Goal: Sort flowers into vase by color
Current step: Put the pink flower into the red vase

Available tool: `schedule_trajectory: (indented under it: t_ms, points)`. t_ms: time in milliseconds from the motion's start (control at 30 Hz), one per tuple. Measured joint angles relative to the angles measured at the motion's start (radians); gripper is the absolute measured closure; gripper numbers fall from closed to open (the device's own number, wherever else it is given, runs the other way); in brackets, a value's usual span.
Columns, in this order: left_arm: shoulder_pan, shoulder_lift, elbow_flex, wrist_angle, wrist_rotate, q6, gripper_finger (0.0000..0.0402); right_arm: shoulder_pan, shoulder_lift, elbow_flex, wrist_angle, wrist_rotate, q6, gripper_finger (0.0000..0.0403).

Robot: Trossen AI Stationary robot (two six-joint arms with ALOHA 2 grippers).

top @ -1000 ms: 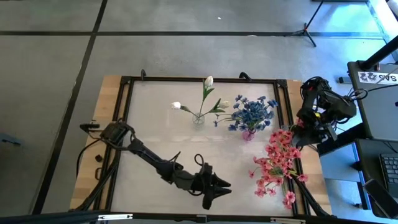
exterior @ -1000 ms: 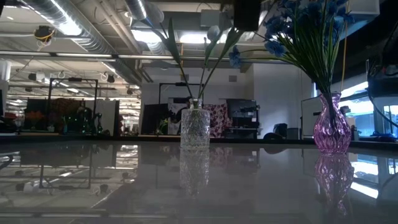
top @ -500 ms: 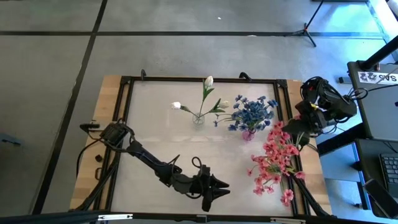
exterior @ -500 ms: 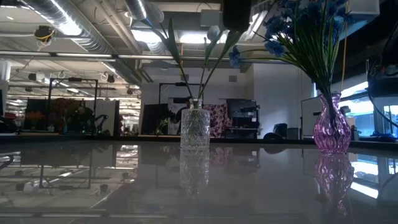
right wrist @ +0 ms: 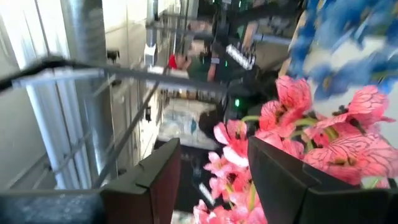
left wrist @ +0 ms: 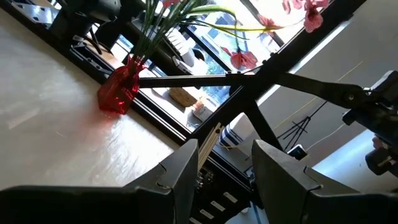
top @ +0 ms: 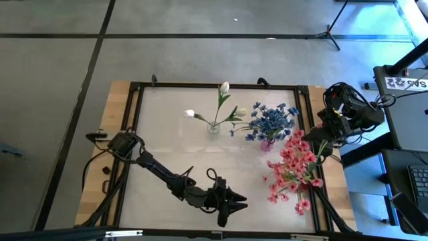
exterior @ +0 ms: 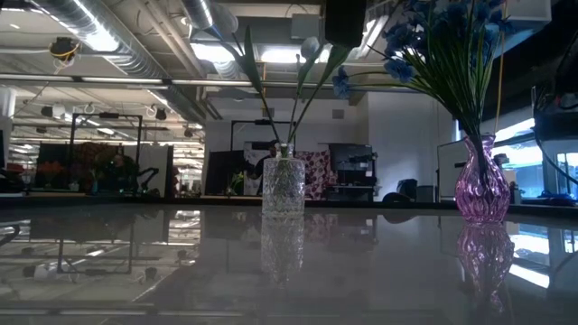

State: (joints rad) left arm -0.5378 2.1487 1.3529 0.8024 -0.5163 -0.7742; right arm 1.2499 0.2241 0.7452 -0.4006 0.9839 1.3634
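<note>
Table: pale top, dark frame rail around it, wood strips at both sides.

My left arm lies low across the near half of the table. Left gripper sits near the front edge, about mid-table; fingers parted, nothing between them, empty.

My right arm is folded at the table's right edge, off the far right corner. Right gripper is at the bloom end of the pink flowers. The bunch stands in a red vase at the right side of the table, blooms fanned toward the front. Right wrist view: fingers spread, pink blooms just past them. I'm not clamped on the stems.

Blue flowers stand in the pink vase, right of centre, just beside the pink bunch.

White flowers stand in the clear vase, mid-table toward the far side.
</note>
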Motion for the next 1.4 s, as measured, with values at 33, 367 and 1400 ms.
schedule_trajectory:
  t_ms: [33,367,1400]
  points:
    - [0.001,0.0,0.0,0.0,0.0,0.001,0.0255,0.0,0.003,0.0,-0.001,-0.02,0.0,0.0214]
    - [0.017,0.0,0.0,0.013,0.001,0.045,0.0255,0.0,0.038,0.0,-0.018,-0.217,-0.007,0.0214]
    - [0.047,-0.001,0.0,0.074,0.002,0.049,0.0255,0.0,0.124,0.0,0.072,-0.603,-0.046,0.0214]
